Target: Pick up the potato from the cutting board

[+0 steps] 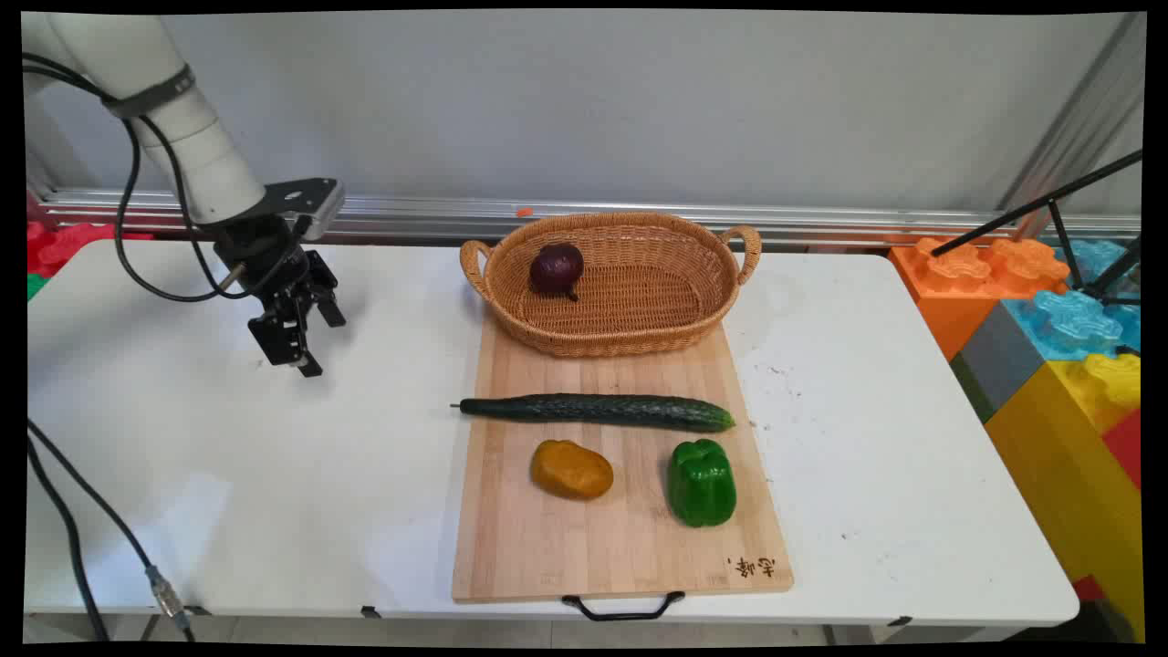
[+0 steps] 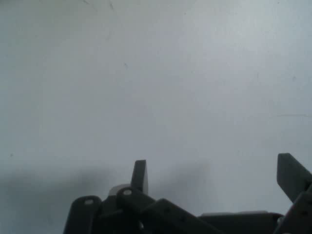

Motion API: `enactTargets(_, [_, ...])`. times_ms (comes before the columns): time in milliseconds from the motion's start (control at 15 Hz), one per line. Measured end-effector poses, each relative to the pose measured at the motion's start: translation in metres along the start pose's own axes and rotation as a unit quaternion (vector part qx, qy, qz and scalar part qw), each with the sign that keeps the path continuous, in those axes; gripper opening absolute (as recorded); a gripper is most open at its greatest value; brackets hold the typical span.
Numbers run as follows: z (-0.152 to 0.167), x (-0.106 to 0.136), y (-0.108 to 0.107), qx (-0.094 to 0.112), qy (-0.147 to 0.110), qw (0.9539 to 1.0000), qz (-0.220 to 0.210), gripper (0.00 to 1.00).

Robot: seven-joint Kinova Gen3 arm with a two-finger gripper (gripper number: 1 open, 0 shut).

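A dark purple red onion (image 1: pixel 557 268) lies in the tan woven wicker basket (image 1: pixel 639 338). On the pale striped bamboo cutting board (image 1: pixel 602 547), the cucumber (image 1: pixel 598 411) is dark green, the potato (image 1: pixel 572 470) at 7 o'clock from it ochre-yellow, the bell pepper (image 1: pixel 701 483) glossy green. The gripper (image 1: pixel 315 345) is black, the table (image 1: pixel 228 474) white.
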Motion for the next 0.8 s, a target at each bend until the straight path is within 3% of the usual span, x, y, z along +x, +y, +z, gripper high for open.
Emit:
enactTargets(333, [0.015, 0.032, 0.004, -0.049, 0.051, 0.9975, -0.005, 1.00])
enactTargets(600, [0.025, 0.080, 0.020, -0.100, 0.114, 0.9884, 0.018, 1.00])
enactTargets(800, [0.038, 0.106, 0.031, -0.126, 0.145, 0.9804, 0.042, 1.00])
